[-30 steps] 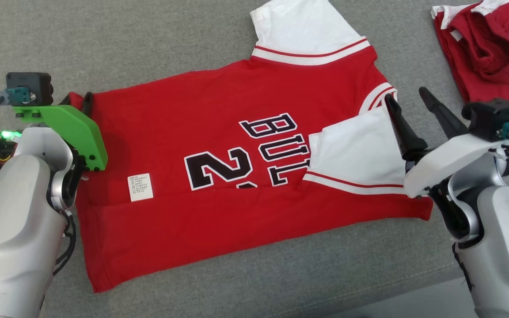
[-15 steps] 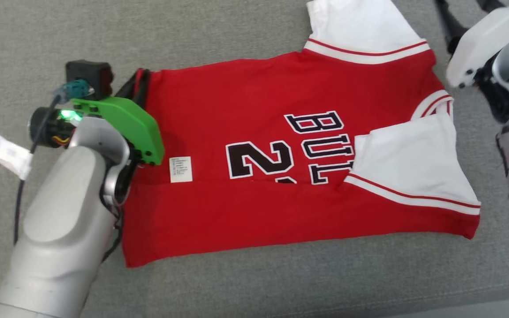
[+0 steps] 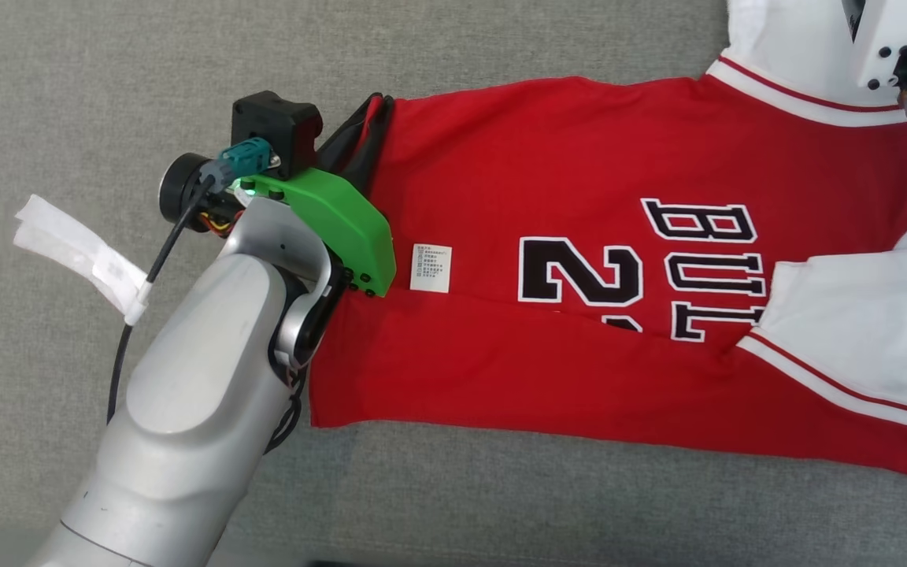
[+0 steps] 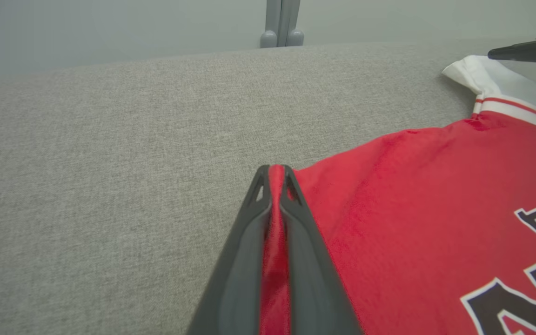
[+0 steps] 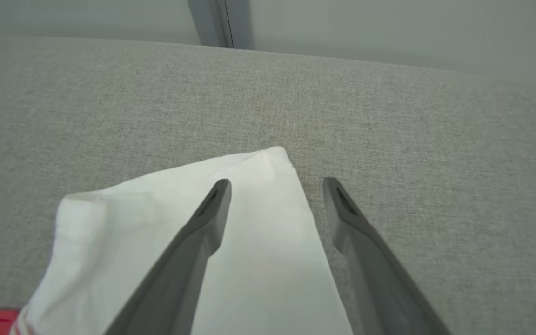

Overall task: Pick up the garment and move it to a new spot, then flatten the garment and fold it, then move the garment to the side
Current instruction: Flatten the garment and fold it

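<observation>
The garment (image 3: pixel 548 181) is a red jersey with white sleeves and black lettering, spread on a grey cushion with its lower long edge folded up. My left gripper (image 3: pixel 375 106) is at the jersey's far left hem corner. In the left wrist view it (image 4: pixel 275 172) is shut, with red cloth pinched between the fingers. My right arm's white housing (image 3: pixel 886 47) is over the far white sleeve at the top right. In the right wrist view my right gripper (image 5: pixel 277 186) stands open over the white sleeve (image 5: pixel 258 260), its jaws straddling the sleeve's right edge.
The grey cushion (image 3: pixel 501 504) runs all around the jersey. A white paper tag (image 3: pixel 79 252) hangs from my left arm's cable. A pale wall and a grey post (image 4: pixel 281 23) stand behind the cushion's far edge.
The head camera has swung left, so the jersey sits further right. My left gripper has shut on the hem corner. My right arm has gone from the folded near sleeve to the far sleeve.
</observation>
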Robot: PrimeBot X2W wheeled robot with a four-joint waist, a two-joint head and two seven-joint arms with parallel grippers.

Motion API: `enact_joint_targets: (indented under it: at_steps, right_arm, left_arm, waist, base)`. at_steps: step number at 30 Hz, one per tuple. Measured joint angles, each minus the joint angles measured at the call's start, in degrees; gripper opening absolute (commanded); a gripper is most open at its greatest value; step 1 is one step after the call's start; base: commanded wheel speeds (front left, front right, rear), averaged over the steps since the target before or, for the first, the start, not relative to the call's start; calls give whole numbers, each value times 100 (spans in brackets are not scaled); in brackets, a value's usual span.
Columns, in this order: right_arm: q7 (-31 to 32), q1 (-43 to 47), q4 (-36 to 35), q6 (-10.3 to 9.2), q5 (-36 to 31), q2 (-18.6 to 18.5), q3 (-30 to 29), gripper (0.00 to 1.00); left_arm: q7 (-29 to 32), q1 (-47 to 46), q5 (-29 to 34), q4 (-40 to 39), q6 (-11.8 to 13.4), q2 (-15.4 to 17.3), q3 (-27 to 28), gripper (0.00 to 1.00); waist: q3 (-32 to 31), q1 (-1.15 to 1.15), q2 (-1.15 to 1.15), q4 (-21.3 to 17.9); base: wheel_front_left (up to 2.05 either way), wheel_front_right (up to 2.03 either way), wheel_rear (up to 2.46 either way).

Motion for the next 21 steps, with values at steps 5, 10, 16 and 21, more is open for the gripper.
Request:
enact_joint_targets:
  at_steps: [5,10,16,21]
  right_arm:
    - [25,-211,415,1,-232,42,-176,100]
    - [20,-402,626,4,-512,80,-308,100]
    - [-23,-459,801,4,-542,205,-194,27]
    - [-615,-379,832,7,-538,203,88,0]
  left_arm:
    - [-36,1,4,-53,20,-58,-38,0]
    - [-44,3,0,-77,43,-48,-38,0]
    - [-34,3,-29,-123,75,42,-9,0]
    - [-43,3,-64,-60,104,124,59,0]
  waist:
    - [186,0,0,152]
    - [251,0,0,154]
    - [260,0,0,53]
    - [247,0,0,-72]
  base:
    - [0,0,0]
    - [0,0,0]
    - [0,0,0]
    - [0,0,0]
